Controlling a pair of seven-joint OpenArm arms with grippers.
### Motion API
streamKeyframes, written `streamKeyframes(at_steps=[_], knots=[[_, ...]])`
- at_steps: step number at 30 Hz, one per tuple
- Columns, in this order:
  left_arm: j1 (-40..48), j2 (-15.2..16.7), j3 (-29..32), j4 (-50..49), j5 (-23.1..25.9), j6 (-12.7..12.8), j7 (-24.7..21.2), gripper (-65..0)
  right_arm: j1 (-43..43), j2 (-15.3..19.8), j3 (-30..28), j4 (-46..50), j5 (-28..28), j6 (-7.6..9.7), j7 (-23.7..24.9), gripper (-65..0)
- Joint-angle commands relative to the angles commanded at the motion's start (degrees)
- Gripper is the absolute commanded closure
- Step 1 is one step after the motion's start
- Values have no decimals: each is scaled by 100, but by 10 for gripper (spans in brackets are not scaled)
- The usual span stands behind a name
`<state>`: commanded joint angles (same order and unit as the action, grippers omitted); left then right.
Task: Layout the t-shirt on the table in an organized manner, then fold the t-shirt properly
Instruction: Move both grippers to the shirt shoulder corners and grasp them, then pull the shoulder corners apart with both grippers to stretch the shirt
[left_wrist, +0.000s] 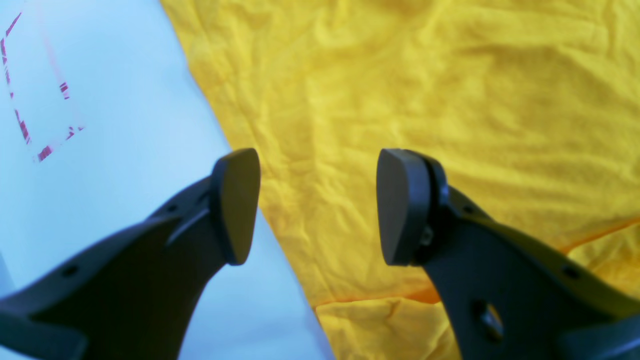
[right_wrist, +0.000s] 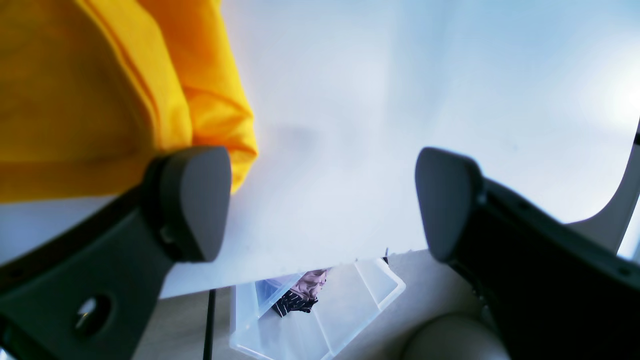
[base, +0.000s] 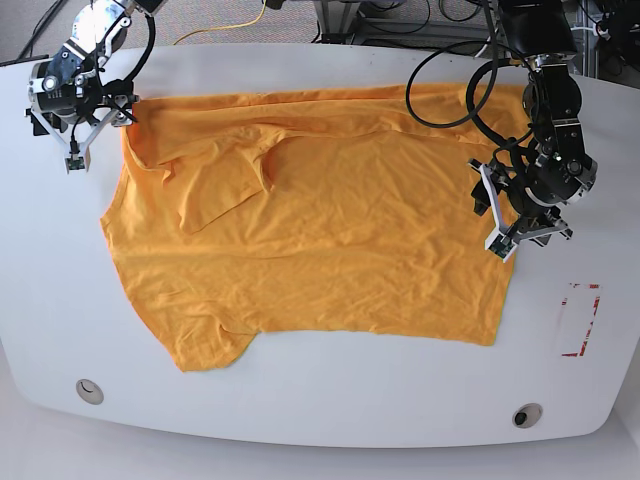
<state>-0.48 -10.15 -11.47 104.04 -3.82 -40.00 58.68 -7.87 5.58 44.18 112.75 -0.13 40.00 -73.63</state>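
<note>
The orange-yellow t-shirt (base: 320, 240) lies spread on the white table (base: 320, 400), wrinkled, with a flap folded over near its upper left. My left gripper (left_wrist: 320, 205) is open and hovers over the shirt's (left_wrist: 425, 100) right side edge, one finger over bare table (left_wrist: 125, 125), the other over cloth. In the base view this gripper (base: 503, 238) sits at the shirt's right edge. My right gripper (right_wrist: 322, 200) is open and empty above bare table (right_wrist: 375, 100), with a shirt corner (right_wrist: 100, 100) just beside its left finger. In the base view it (base: 75, 150) hangs off the shirt's far left corner.
A red-marked rectangle (base: 583, 320) lies right of the shirt, also seen as red marks (left_wrist: 35, 100) in the left wrist view. Two round grommet holes (base: 89, 390) (base: 527, 414) sit near the front edge. A clear plastic bin (right_wrist: 320, 310) stands on the floor past the table edge.
</note>
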Motion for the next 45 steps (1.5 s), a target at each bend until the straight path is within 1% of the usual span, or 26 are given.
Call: streamKeyframes(at_steps=[3, 6, 10, 12, 15, 21, 22, 26, 28, 29, 32, 34, 35, 40, 42, 45], knots=[[0, 0, 0, 0, 0, 0, 0, -346, 246, 9, 0, -9, 0, 0, 26, -547], [0, 18, 0, 0, 0, 0, 0, -346, 695, 9, -9, -35, 0, 0, 35, -547], [-18, 26, 0, 0, 0, 0, -9, -346, 1160, 0, -440, -35, -35, 0, 97, -547], [-26, 26, 0, 0, 0, 0, -9, -346, 1284, -9, -756, -35, -44, 0, 264, -547], [-26, 26, 0, 0, 0, 0, -9, -346, 1345, -35, -1152, -44, -44, 0, 659, -547], [-26, 26, 0, 0, 0, 0, -9, -346, 1240, -229, -1916, -185, -44, 0, 1987, -547], [-26, 26, 0, 0, 0, 0, -9, -346, 1169, -220, -2066, -246, -44, 0, 2295, -547], [-26, 26, 0, 0, 0, 0, -9, -346, 941, -220, -2462, -246, -44, 0, 3042, -547], [-26, 26, 0, 0, 0, 0, -9, -346, 835, -229, -2567, -105, 9, 0, 3051, -547], [-26, 26, 0, 0, 0, 0, -9, -346, 800, -246, -2593, 9, 26, 0, 2963, -547], [-26, 26, 0, 0, 0, 0, -9, -346, 738, -343, -2585, 255, 290, 0, 2497, -547], [-26, 26, 0, 0, 0, 0, -9, -346, 668, -299, -2523, 299, 536, 0, 2145, -547], [-26, 26, 0, 0, 0, 0, -9, -346, 607, -264, -2391, 316, 677, 0, 2004, -547], [-18, 35, 0, 0, 0, 0, -9, -346, 229, -229, -1925, 325, 949, 0, 1960, -547], [-18, 35, 0, 0, 0, 0, -9, -346, 105, -211, -1829, 325, 949, 0, 1960, -547], [-9, 35, 9, -18, 0, 0, -9, -346, -176, -79, -1741, 299, 993, 0, 1987, -547]])
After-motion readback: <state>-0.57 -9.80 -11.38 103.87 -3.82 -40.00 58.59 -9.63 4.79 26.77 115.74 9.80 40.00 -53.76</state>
